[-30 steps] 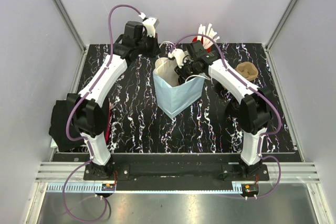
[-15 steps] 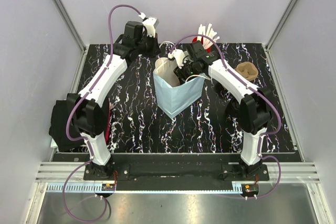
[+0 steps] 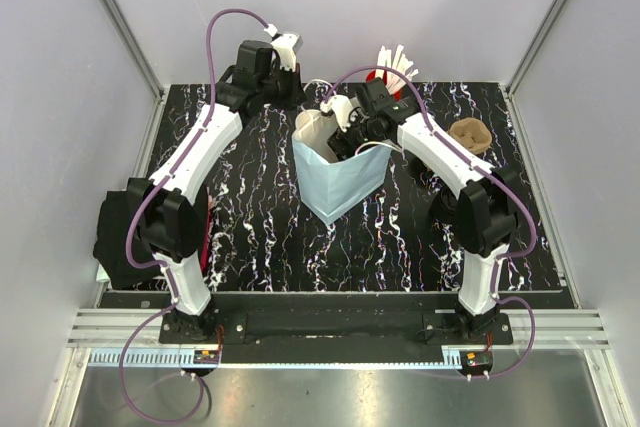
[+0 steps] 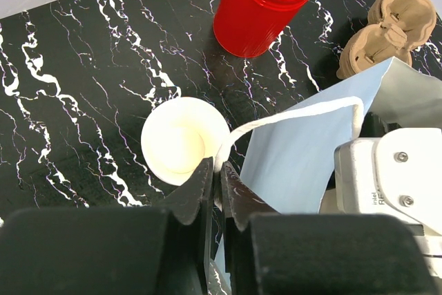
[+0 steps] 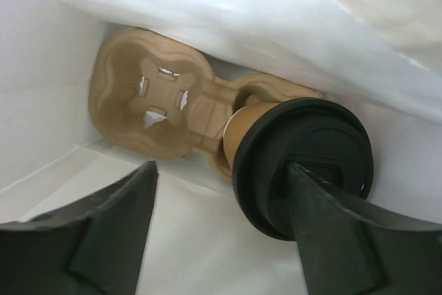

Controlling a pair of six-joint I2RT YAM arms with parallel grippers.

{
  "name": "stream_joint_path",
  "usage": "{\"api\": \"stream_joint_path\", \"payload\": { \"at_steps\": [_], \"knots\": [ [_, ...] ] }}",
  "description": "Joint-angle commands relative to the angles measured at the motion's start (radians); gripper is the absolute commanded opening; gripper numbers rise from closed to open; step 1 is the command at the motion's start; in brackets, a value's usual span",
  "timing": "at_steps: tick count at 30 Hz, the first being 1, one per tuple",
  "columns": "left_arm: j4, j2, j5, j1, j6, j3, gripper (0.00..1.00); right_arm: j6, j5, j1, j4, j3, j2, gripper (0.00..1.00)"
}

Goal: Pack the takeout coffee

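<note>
The takeout coffee, a brown paper cup [image 5: 243,129] with a black lid [image 5: 304,164], stands in a cardboard carrier [image 5: 159,101] at the bottom of the light-blue paper bag [image 3: 335,187]. My right gripper [image 5: 221,198] is inside the bag, open, its jaws wide apart. The right finger [image 5: 338,240] overlaps the lid's edge. My left gripper [image 4: 219,177] is shut on the bag's white handle [image 4: 297,112] and holds the bag mouth [image 4: 304,150] open at the far side.
A lidless cup with a white inside [image 4: 181,141] stands just behind the bag. A red cup of white sticks [image 4: 255,12] and spare cardboard carriers [image 4: 387,25] are at the back right. A black object [image 3: 120,237] lies at the table's left edge.
My right wrist has shifted slightly at the bag mouth. The left arm and the bag have not moved.
</note>
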Motion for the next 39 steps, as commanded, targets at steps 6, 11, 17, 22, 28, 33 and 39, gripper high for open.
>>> {"api": "stream_joint_path", "payload": {
  "at_steps": [6, 11, 17, 22, 28, 33, 39],
  "knots": [
    [0.035, 0.007, 0.018, 0.004, -0.001, 0.044, 0.12, 0.004, -0.027, 0.01, -0.03, 0.035, -0.122, 0.89],
    [0.037, 0.006, 0.021, 0.003, -0.001, 0.046, 0.15, 0.002, -0.033, 0.01, -0.056, 0.062, -0.165, 0.92],
    [0.035, 0.003, 0.038, 0.003, 0.002, 0.049, 0.18, 0.005, -0.048, 0.01, -0.087, 0.099, -0.217, 0.95],
    [0.037, -0.004, 0.066, 0.003, 0.005, 0.05, 0.25, 0.005, -0.03, 0.012, -0.09, 0.121, -0.263, 0.97],
    [0.04, -0.017, 0.104, 0.003, 0.009, 0.052, 0.41, 0.005, -0.016, 0.009, -0.09, 0.127, -0.312, 0.99],
    [0.043, -0.037, 0.115, 0.003, 0.017, 0.05, 0.53, 0.008, -0.021, 0.01, -0.09, 0.124, -0.343, 1.0],
    [0.045, -0.057, 0.118, 0.001, 0.022, 0.053, 0.68, 0.027, -0.037, 0.01, -0.085, 0.124, -0.366, 1.0]
  ]
}}
